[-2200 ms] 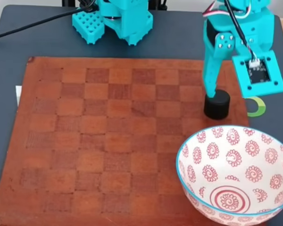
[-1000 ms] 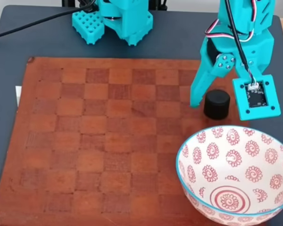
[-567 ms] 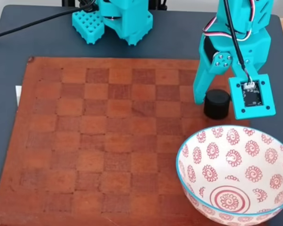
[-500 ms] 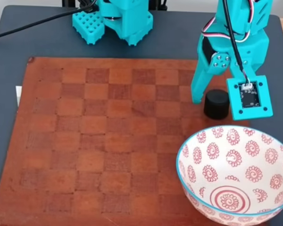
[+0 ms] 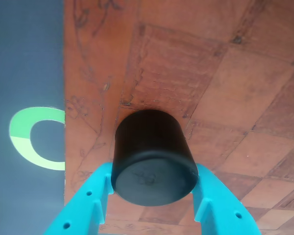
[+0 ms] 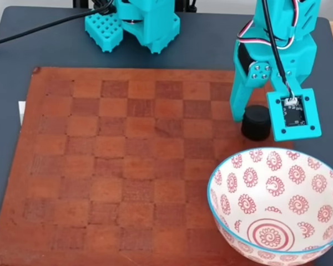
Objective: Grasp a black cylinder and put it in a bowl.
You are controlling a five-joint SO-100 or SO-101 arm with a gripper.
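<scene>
The black cylinder stands upright on the brown checkerboard, near its right edge in the fixed view. My teal gripper straddles it, one finger pressed against each side, so the jaws are shut on it while it rests on the board. In the fixed view the gripper comes down from above, and its right finger is hidden behind the wrist camera mount. The white bowl with red spirals and a blue rim sits just in front of the cylinder, at the bottom right.
The arm's teal base stands at the back centre with a black cable running left. A green ring mark lies on the dark table beside the board's edge. The board's left and middle squares are bare.
The left finger has swung in toward the cylinder and now touches it. The cylinder has been nudged slightly to the right.
</scene>
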